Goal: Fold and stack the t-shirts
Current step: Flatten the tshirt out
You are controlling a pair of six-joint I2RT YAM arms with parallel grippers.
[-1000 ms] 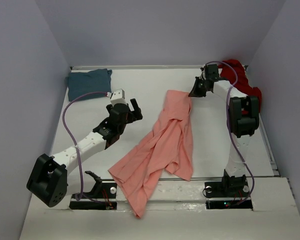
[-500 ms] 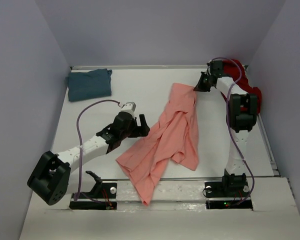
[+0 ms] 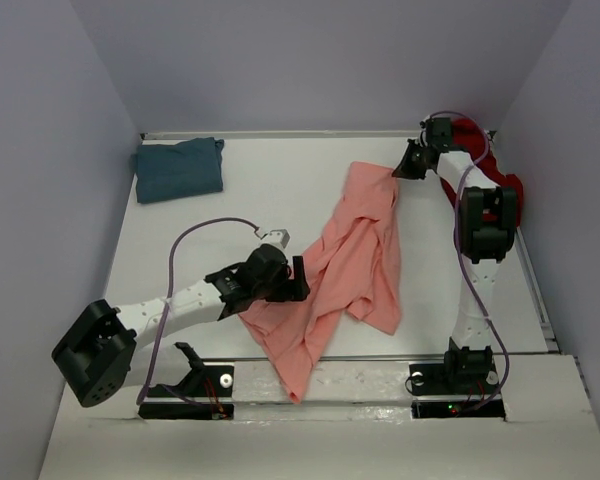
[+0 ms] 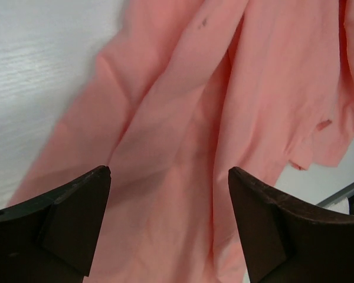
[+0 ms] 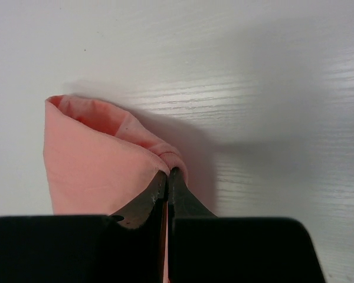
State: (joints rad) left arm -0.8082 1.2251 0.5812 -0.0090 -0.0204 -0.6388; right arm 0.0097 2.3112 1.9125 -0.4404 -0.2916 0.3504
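The salmon-pink t-shirt (image 3: 345, 265) lies crumpled and stretched diagonally from the far right to the near middle of the table. My right gripper (image 3: 400, 172) is shut on its far corner (image 5: 115, 147), the cloth pinched between the jaws. Over the shirt's left edge my left gripper (image 3: 298, 283) stands open, its fingers (image 4: 65, 218) wide apart above the pink cloth (image 4: 183, 153), with nothing between them. A teal t-shirt (image 3: 178, 169) lies folded at the far left corner. Behind the right arm, the dark red t-shirt (image 3: 485, 160) is bunched at the far right corner.
Grey walls close in the white table (image 3: 280, 190) on three sides. A raised rim (image 3: 540, 300) runs along the right edge. The two arm bases (image 3: 190, 385) sit at the near edge, with a purple cable looping off each arm.
My left gripper has swung down and right from the table's middle left onto the pink shirt's left edge. The right gripper has pulled the shirt's corner farther up and right, dragging the shirt along.
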